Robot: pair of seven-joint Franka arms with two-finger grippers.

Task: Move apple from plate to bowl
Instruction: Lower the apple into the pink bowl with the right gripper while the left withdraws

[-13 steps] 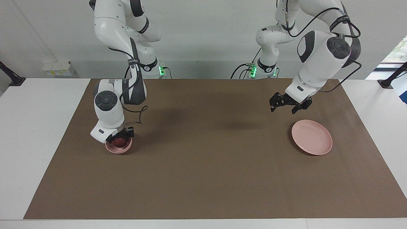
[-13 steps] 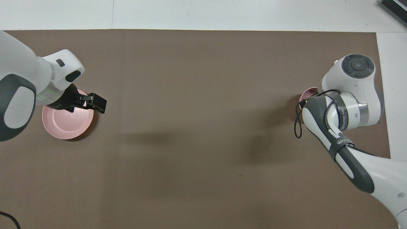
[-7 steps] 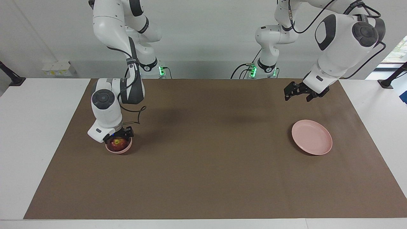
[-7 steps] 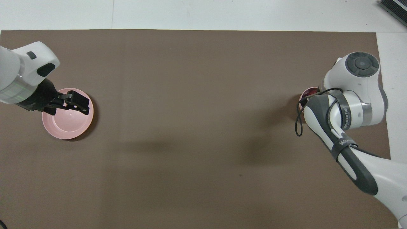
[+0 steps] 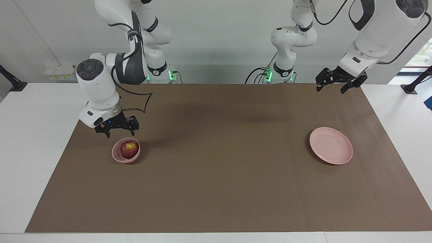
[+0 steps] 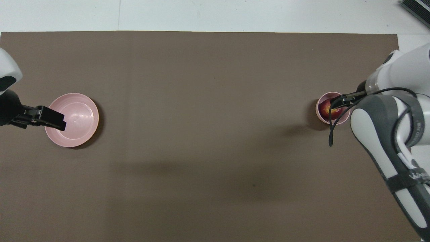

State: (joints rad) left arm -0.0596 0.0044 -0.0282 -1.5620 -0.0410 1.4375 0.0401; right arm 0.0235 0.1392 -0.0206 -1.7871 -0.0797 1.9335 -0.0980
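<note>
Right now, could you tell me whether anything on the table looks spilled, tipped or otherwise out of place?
Nothing stands out. The apple sits inside the upright bowl, the plate lies flat and bare, and both grippers, right and left, hang open and hold nothing.

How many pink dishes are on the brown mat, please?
2: the bowl holding the apple toward the right arm's end, and the bare plate toward the left arm's end.

overhead: right gripper [image 6: 342, 99] visible | bowl [image 6: 321, 114] partly covered
</note>
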